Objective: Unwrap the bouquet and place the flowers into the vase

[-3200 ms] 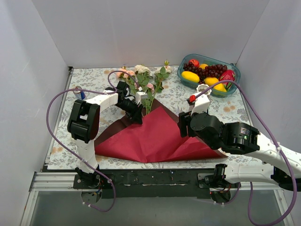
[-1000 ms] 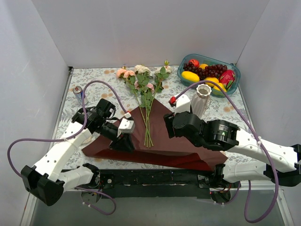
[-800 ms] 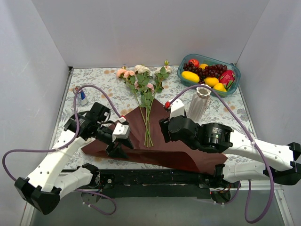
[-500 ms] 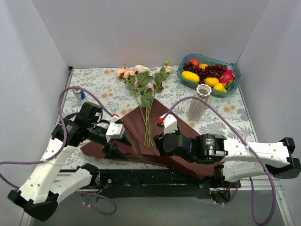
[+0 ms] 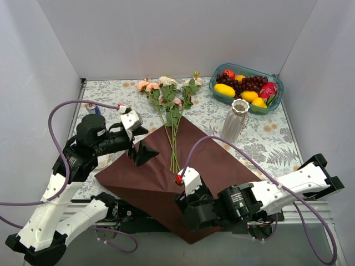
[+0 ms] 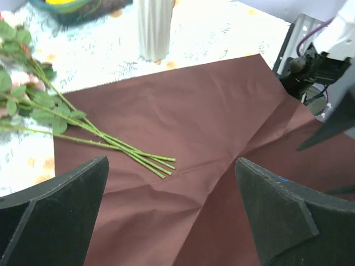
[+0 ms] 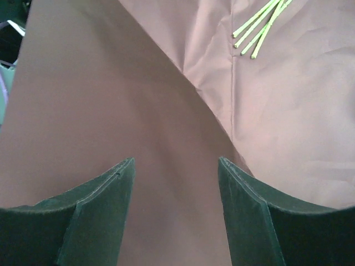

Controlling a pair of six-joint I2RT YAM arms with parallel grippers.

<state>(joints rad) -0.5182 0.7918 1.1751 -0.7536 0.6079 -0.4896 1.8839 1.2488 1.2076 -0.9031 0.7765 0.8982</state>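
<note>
The bouquet lies unwrapped. Its dark red paper [image 5: 166,177] is spread flat, with the near corner hanging over the table's front edge. The flowers [image 5: 169,102], pink and cream roses, lie on the table with their green stems [image 6: 130,151] resting on the paper. To the right of the paper stands the white ribbed vase [image 5: 235,120], holding nothing. My left gripper [image 5: 140,143] hovers open above the paper's left part, its jaws wide [image 6: 171,162] and nothing between them. My right gripper [image 5: 188,206] is open well above the paper's near corner [image 7: 176,160], near the stem ends [image 7: 258,27].
A teal bowl [image 5: 275,91] of fruit stands at the back right, behind the vase. A small can [image 5: 92,107] stands at the left edge beside my left arm. The table's metal front rail [image 5: 138,213] runs under the hanging paper.
My left gripper has opened, let go of the paper and lifted toward the back. My right arm drew back to the near edge. The paper now lies wider, its corner over the edge.
</note>
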